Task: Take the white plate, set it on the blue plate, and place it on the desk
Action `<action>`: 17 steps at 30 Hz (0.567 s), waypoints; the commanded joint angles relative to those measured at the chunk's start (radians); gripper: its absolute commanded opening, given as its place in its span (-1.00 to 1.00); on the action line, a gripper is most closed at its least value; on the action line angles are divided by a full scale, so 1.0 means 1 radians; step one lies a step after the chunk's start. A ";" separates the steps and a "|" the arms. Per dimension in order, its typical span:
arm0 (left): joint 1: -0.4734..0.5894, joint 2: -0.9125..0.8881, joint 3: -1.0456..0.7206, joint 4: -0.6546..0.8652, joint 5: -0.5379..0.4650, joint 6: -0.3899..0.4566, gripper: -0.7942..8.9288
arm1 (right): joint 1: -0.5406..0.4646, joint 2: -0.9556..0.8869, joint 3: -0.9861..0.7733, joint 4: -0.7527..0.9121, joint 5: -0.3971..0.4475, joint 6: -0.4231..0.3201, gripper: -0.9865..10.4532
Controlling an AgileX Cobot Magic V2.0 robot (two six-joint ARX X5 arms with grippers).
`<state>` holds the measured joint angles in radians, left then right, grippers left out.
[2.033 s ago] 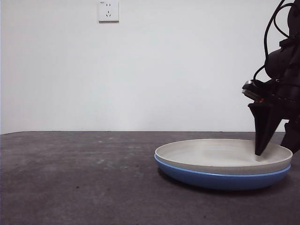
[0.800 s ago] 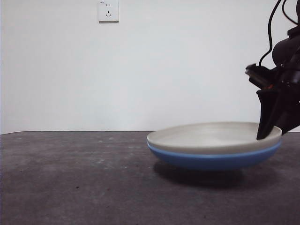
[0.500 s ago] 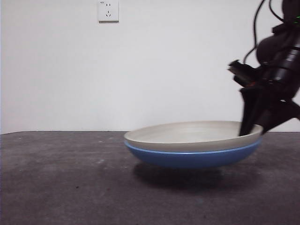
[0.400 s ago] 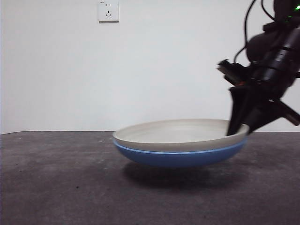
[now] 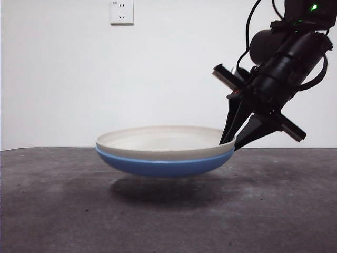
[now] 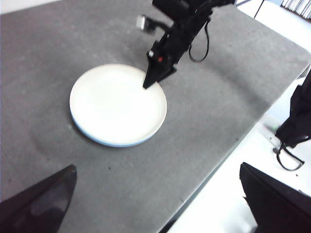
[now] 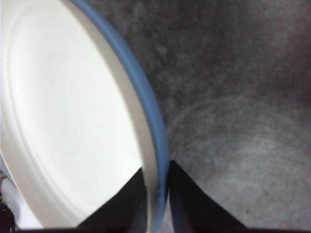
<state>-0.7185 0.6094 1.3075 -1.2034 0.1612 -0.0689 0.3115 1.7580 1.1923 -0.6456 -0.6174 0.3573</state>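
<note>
The white plate (image 5: 163, 141) lies nested in the blue plate (image 5: 158, 166). Both hang above the desk (image 5: 52, 205) with a shadow under them. My right gripper (image 5: 231, 143) is shut on the rims of both plates at their right side; one jaw is inside the white plate, the other against the outside of the blue one. The right wrist view shows the white plate (image 7: 63, 121) and the blue rim (image 7: 146, 102) pinched at my right gripper (image 7: 156, 204). In the left wrist view the stacked plates (image 6: 116, 104) show from high up. My left gripper (image 6: 155, 204) is open, far from them.
A wall socket (image 5: 121, 12) sits high on the white wall behind. The desk's edge (image 6: 214, 165) runs near the plates in the left wrist view, with a light floor beyond it.
My right gripper lifted both stacked plates off the desk and carried them to the left. The arm has come further into the front view.
</note>
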 commanded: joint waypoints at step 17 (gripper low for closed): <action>-0.009 0.004 0.011 0.006 0.004 0.004 0.33 | 0.019 0.140 0.026 0.019 -0.013 0.009 -0.81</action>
<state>-0.7185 0.6094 1.3075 -1.2045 0.1612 -0.0689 0.3256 1.8763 1.1961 -0.6312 -0.6212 0.3714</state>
